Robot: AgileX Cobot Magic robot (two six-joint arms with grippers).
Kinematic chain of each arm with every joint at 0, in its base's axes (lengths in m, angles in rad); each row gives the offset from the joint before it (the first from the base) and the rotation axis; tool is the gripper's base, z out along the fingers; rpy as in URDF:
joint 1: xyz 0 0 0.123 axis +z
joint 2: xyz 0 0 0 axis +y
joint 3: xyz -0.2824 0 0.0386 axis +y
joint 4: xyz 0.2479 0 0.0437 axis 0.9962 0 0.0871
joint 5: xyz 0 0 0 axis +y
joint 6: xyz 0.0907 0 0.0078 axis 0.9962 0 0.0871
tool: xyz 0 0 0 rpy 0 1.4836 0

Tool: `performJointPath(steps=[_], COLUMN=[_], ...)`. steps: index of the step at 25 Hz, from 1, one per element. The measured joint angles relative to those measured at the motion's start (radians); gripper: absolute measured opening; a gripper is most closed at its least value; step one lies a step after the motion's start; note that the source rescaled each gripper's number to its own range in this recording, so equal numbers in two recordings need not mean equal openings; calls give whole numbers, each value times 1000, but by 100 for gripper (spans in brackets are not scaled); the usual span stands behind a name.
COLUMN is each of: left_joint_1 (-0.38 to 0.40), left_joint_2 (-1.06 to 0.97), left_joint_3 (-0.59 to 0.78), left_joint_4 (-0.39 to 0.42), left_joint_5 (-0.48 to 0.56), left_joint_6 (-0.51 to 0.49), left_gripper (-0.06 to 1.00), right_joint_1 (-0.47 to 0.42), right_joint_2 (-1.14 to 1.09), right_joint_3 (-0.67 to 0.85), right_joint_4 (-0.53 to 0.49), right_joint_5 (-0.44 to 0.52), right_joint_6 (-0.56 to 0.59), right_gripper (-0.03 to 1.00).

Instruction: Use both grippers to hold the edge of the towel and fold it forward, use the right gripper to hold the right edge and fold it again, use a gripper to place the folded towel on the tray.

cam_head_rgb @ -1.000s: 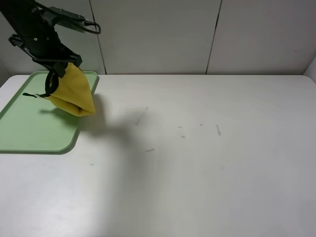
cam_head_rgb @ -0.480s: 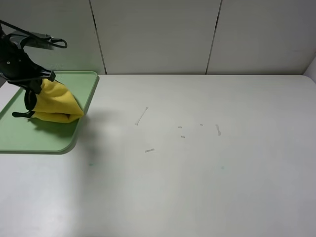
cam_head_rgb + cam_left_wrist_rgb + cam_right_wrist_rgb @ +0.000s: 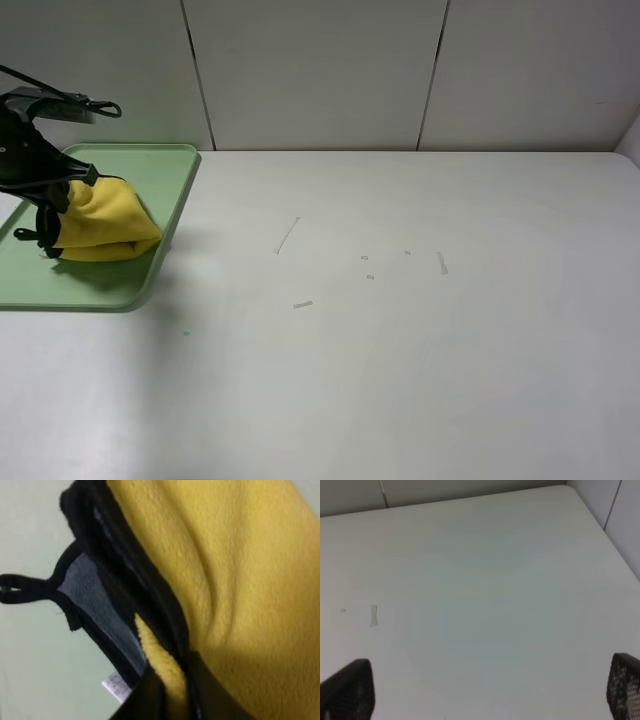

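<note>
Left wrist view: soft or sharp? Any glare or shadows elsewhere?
Left wrist view: close and soft, towel fills it, dark shadow near the left gripper. Exterior high: even light, soft shadow beside the tray. Right wrist: flat, washed-out table, no glare.

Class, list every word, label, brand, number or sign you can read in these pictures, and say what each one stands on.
No text can be read.
Care tag on the towel: small white tag with faint print, too blurred to read.
Tray, table and wall: no writing visible.
</note>
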Motion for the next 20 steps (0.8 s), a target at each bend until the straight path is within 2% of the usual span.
performJointPath(steps=[2, 3, 4, 5, 6, 8, 11, 20], left_joint_1=[0, 0, 0, 1, 6, 10, 11, 11], left_joint_2=[0, 0, 0, 0, 0, -1, -6, -153], left_joint_3=[0, 0, 0, 0, 0, 0, 0, 0], left_joint_4=[1, 1, 1, 1, 1, 2, 2, -22], left_joint_5=[5, 16, 16, 24, 28, 34, 37, 100], left_joint_6=[0, -8, -8, -19, -33, -34, -28, -23], left_gripper=[12, 30, 30, 51, 78, 92, 98, 100], right_joint_1=[0, 0, 0, 0, 0, 0, 0, 0], right_joint_2=[0, 0, 0, 0, 0, 0, 0, 0], right_joint_3=[0, 0, 0, 0, 0, 0, 0, 0], right_joint_4=[0, 0, 0, 0, 0, 0, 0, 0], right_joint_5=[0, 0, 0, 0, 0, 0, 0, 0], right_joint_6=[0, 0, 0, 0, 0, 0, 0, 0], right_gripper=[100, 100, 100, 100, 100, 100, 100, 100])
